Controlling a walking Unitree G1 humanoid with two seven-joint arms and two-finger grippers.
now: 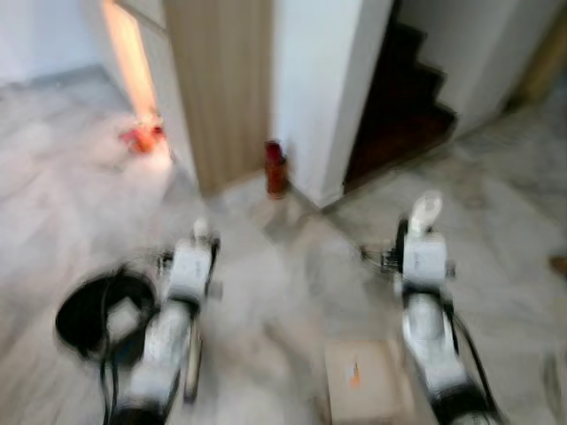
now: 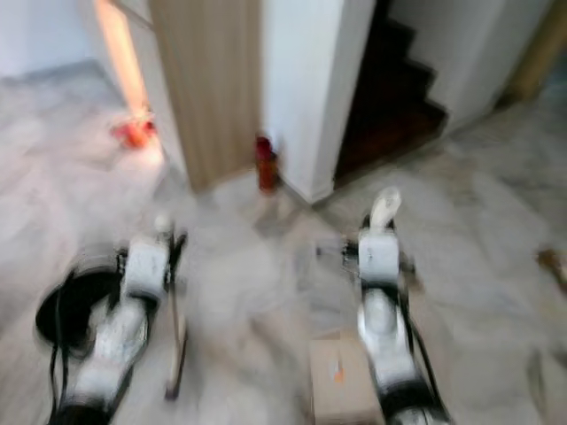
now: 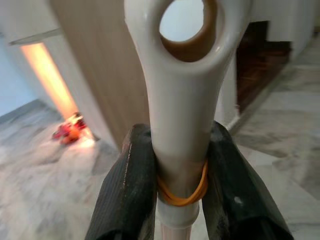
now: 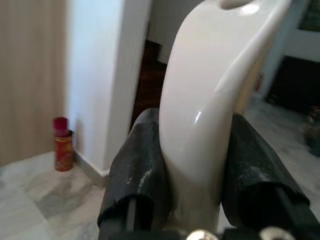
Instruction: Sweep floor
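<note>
Head views blurred. Left gripper (image 3: 180, 170) clamped on a cream handle end (image 3: 185, 75) with a hanging hole and an orange rubber band (image 3: 182, 192); probably the broom. Right gripper (image 4: 192, 165) clamped on a second cream handle (image 4: 210, 100). Marble floor (image 1: 266, 283) ahead; red can (image 1: 275, 168) beside white wall, dark stairs (image 1: 399, 97) behind
</note>
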